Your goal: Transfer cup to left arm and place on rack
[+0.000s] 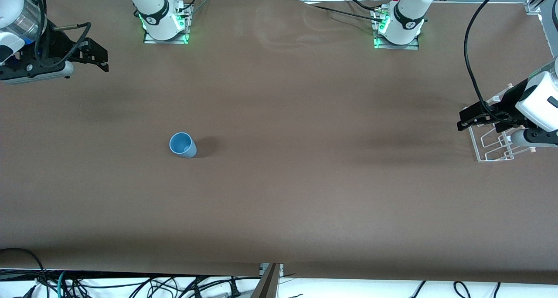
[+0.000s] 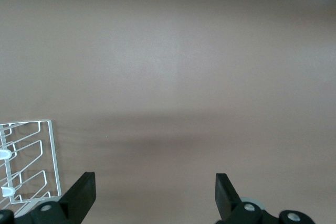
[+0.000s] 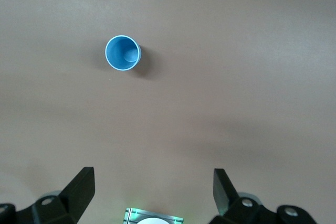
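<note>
Upright cup (image 1: 182, 145); rack (image 1: 495, 147) seemingly half-hidden.

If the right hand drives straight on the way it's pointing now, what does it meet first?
Probably just bare table. The right hand is open, pointing down at the brown surface; the cup stands upright off to one side of that line, so it would likely be missed.

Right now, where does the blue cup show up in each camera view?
Front view: the cup stands upright on the brown table, toward the right arm's end.
Left wrist view: not in it; only the rack shows.
Right wrist view: cup, seen mouth-up.
Shared landmark: the brown table.
</note>
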### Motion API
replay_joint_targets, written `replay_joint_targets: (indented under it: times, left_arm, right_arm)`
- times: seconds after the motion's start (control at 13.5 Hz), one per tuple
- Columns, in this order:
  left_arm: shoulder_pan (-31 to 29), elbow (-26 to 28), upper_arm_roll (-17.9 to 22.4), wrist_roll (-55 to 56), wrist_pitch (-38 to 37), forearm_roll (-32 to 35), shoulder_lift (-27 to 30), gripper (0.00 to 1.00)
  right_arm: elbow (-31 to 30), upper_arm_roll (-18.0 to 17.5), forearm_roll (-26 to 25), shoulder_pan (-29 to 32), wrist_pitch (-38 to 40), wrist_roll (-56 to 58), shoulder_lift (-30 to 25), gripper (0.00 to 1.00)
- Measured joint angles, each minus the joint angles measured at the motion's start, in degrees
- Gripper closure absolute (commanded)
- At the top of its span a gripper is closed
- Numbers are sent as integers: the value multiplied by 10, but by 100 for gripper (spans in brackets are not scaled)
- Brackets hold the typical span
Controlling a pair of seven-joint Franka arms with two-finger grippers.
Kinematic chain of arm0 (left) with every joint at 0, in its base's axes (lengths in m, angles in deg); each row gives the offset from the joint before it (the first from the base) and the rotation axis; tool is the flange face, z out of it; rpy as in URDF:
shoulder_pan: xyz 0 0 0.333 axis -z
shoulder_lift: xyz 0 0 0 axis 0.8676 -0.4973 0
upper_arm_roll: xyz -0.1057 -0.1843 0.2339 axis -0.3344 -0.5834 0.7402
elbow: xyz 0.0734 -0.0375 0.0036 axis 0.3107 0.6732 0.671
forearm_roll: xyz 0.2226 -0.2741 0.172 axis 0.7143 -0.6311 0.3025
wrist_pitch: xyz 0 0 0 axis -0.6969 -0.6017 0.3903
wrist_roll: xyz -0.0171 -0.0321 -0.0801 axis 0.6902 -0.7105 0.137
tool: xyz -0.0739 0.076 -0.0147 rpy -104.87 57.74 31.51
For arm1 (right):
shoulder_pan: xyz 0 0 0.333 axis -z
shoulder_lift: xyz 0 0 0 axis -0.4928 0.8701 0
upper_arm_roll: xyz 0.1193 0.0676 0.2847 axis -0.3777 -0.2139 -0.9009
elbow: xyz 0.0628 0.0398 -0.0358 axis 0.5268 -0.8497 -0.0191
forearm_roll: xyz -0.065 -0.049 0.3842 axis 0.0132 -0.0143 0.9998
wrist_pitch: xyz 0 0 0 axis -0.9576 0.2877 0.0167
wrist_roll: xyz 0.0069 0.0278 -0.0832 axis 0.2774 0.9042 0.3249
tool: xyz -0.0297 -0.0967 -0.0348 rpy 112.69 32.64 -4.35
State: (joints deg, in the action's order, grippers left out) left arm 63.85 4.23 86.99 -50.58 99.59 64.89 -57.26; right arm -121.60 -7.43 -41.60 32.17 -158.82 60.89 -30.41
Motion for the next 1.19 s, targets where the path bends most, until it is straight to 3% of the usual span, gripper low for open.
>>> replay_joint_targets:
  times: [1.19]
  left_arm:
    - [0,-5,1,0,0,0,0,0]
  right_arm:
    - [1,11,24,1,9,2,2,0]
